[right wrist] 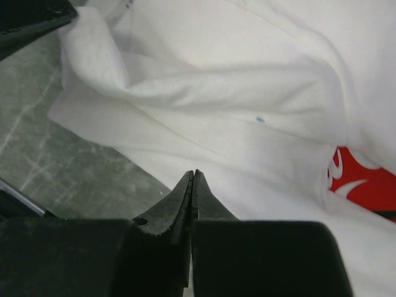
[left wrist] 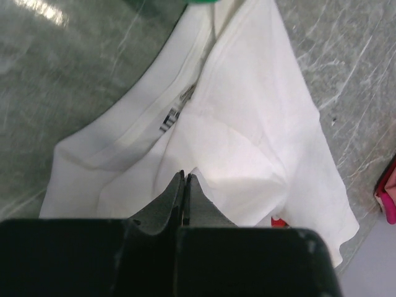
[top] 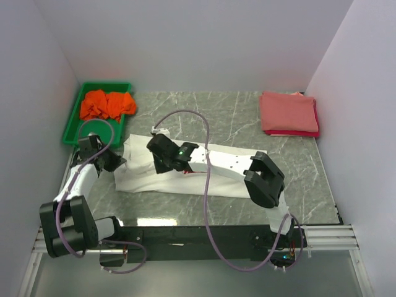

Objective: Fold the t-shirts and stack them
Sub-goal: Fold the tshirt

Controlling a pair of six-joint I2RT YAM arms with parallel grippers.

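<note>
Left gripper (left wrist: 186,176): clenched, jaws meeting tip to tip on the white t-shirt (top: 148,180) at its nine o'clock end. A soft ridge of cloth rises to the tips, but whether any is caught between them cannot be told.
Right gripper (right wrist: 192,174): also clenched, at the shirt's edge just beside the other gripper, where bare table (top: 235,111) shows to one side. Whether it has a pinch cannot be told either.
White t-shirt: lies crumpled and part doubled across the near middle of the table, running from nine to four o'clock under the right arm. The collar label (left wrist: 176,111) is face up and the red print (right wrist: 362,176) peeks from under a fold.
Step in hand: probably taking hold of the nine o'clock end to spread or fold it.
Doing it well: each pinch should hold one layer, not a bunch. Both arms should rise low and together with even tension, so the cloth neither drags nor twists. The edge should land square before letting go.
Risk: an empty pinch on one side would skew the fold.
Green tray (top: 71,120): at ten o'clock, holding the bunched orange t-shirt (top: 108,104), not yet folded.
Stack: at two o'clock, a folded salmon-pink t-shirt (top: 288,111) lies on a red one (top: 303,133), well apart from the work.
</note>
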